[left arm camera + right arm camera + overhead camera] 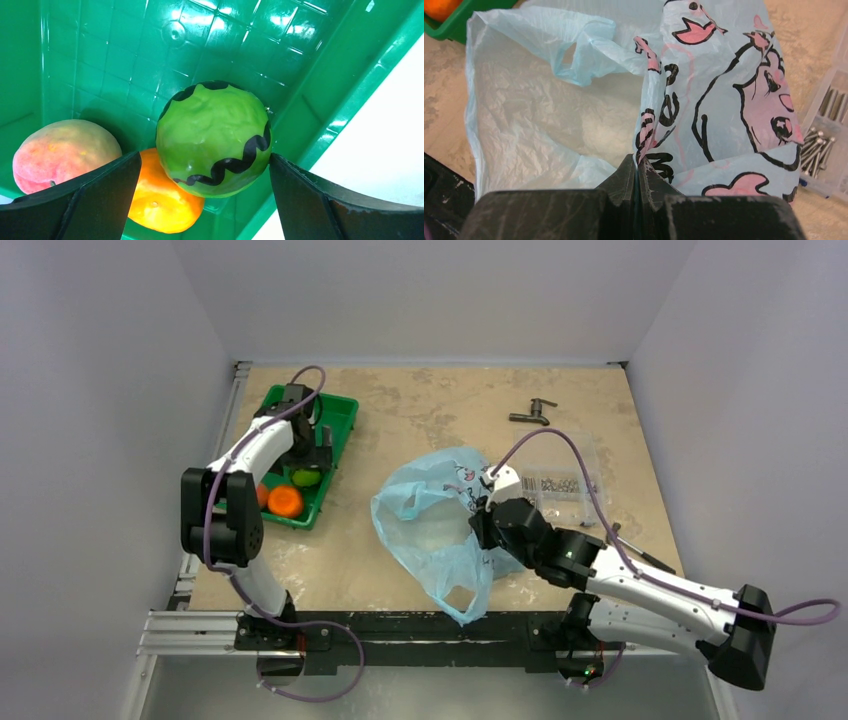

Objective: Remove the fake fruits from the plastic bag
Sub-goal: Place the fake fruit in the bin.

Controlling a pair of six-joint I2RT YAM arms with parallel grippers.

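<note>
Left gripper (205, 162): positioned over the green tray (342, 412) at the far left of the tabletop (420, 400). The jaws stand wide, one on each side of the green fruit (215, 135), with a gap showing at one finger, so the fruit is not clamped. The green fruit has a black zigzag band and lies in the tray against the orange fruit (160, 205); the red-peach fruit (62, 152) lies just beside the orange one.

Right gripper (639, 172): jaws closed, pinching a fold of the plastic bag (549, 115). The bag lies crumpled near the centre of the tabletop, mouth facing left. A clear box of screws (560, 480) sits just right of it
</note>
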